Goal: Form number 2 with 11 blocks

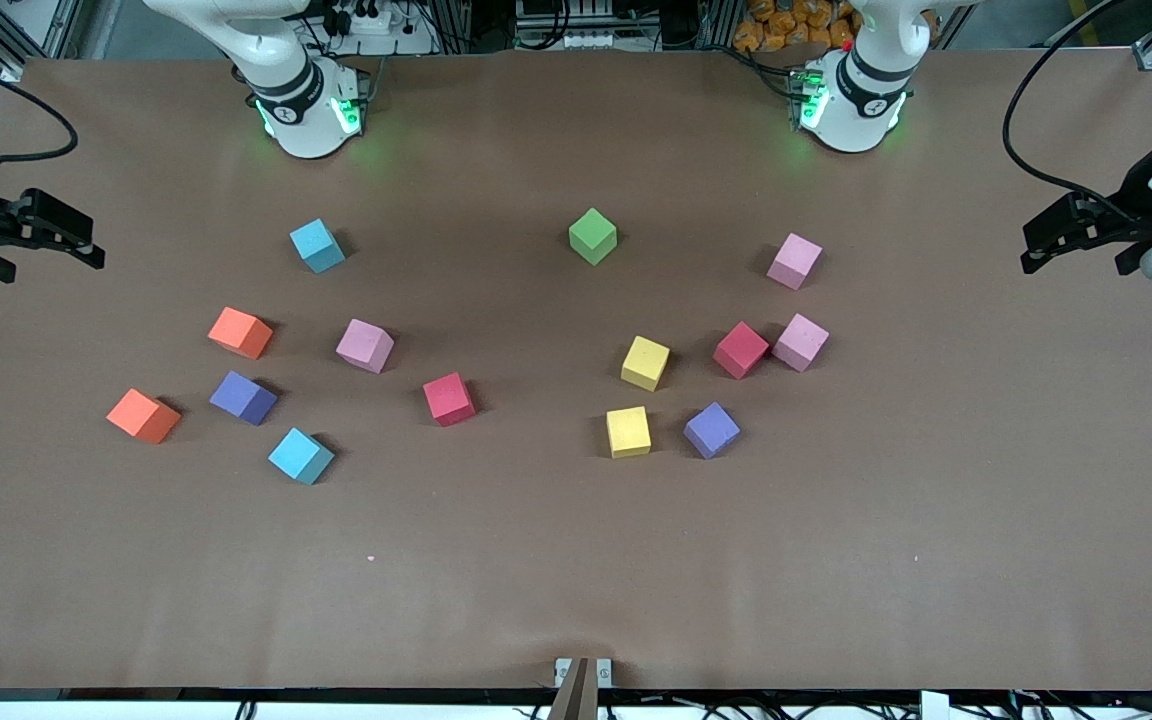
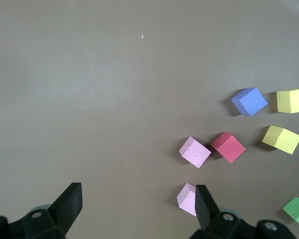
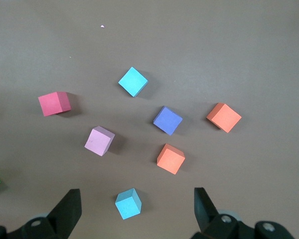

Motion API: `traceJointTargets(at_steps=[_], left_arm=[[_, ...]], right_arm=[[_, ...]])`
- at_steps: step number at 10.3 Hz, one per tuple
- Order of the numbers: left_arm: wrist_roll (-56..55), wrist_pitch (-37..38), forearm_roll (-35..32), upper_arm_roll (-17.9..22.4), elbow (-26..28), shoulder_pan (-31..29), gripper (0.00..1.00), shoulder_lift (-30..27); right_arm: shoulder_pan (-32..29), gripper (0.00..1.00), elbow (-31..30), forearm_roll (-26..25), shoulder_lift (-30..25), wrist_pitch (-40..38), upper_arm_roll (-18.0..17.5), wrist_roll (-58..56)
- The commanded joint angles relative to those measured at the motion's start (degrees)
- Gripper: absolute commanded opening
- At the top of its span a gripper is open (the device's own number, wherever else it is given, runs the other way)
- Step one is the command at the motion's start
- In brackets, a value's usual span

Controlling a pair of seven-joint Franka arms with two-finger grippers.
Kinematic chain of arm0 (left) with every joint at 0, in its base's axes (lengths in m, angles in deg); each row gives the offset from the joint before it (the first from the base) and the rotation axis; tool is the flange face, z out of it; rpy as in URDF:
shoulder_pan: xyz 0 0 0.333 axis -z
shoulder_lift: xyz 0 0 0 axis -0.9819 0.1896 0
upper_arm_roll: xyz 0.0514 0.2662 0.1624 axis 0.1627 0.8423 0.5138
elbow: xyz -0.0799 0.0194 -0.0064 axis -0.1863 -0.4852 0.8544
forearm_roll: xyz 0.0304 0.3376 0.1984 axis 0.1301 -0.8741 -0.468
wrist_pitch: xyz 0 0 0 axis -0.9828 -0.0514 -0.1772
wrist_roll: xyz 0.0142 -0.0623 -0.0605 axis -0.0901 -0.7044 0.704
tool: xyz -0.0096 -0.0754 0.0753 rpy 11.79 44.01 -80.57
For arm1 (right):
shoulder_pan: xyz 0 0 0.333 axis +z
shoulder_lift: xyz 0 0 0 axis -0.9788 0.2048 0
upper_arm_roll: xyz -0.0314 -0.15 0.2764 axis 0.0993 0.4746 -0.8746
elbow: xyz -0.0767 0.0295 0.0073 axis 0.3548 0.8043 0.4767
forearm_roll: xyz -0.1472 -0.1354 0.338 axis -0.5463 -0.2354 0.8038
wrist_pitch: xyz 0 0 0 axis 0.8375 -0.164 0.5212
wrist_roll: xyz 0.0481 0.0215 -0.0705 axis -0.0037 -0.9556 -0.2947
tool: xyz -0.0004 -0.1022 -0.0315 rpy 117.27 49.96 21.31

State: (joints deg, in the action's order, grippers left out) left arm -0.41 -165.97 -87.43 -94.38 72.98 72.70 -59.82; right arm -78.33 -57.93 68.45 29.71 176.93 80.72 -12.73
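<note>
Several blocks lie scattered singly on the brown table; no number 2 shows. Toward the right arm's end are light blue (image 1: 317, 245), orange (image 1: 240, 332), pink (image 1: 365, 345), purple (image 1: 243, 397), red (image 1: 449, 398) and more. Toward the left arm's end are green (image 1: 593, 236), pink (image 1: 794, 261), yellow (image 1: 645, 362), red (image 1: 740, 349) and purple (image 1: 711, 430). My right gripper (image 1: 51, 265) hangs open and empty over its table end, a light blue block (image 3: 128, 204) below its jaws. My left gripper (image 1: 1076, 265) hangs open and empty over its end, beside a pink block (image 2: 187, 199).
The two arm bases (image 1: 311, 110) (image 1: 851, 105) stand at the table's back edge. Black cables (image 1: 1026, 120) loop near the left arm's end. A small bracket (image 1: 583, 678) sits at the front edge. Bare brown surface (image 1: 576, 570) spreads nearer the front camera than the blocks.
</note>
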Motion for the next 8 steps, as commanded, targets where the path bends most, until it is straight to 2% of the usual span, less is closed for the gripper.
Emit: traceJointTargets(at_steps=[1, 5, 6, 8], left_arm=[[-0.7, 0.1, -0.3, -0.3, -0.6, -2.4, 1.0, 1.8], [-2.2, -3.1, 5.1, -1.1, 1.5, 0.6, 1.0, 10.8], [-4.2, -5.5, 5.1, -1.1, 3.2, 2.4, 1.0, 11.8], [-15.1, -14.9, 5.4, -1.1, 6.4, 6.9, 1.0, 15.1]], right_arm=[[0.1, 1.0, 0.1, 0.7, 0.2, 0.5, 0.4, -0.8], [0.4, 1.0, -0.4, 0.7, 0.5, 0.9, 0.5, -0.9], [0.4, 1.0, -0.4, 0.7, 0.5, 0.9, 0.4, -0.9], [0.8, 1.0, -0.4, 0.7, 0.5, 1.2, 0.4, -0.9]])
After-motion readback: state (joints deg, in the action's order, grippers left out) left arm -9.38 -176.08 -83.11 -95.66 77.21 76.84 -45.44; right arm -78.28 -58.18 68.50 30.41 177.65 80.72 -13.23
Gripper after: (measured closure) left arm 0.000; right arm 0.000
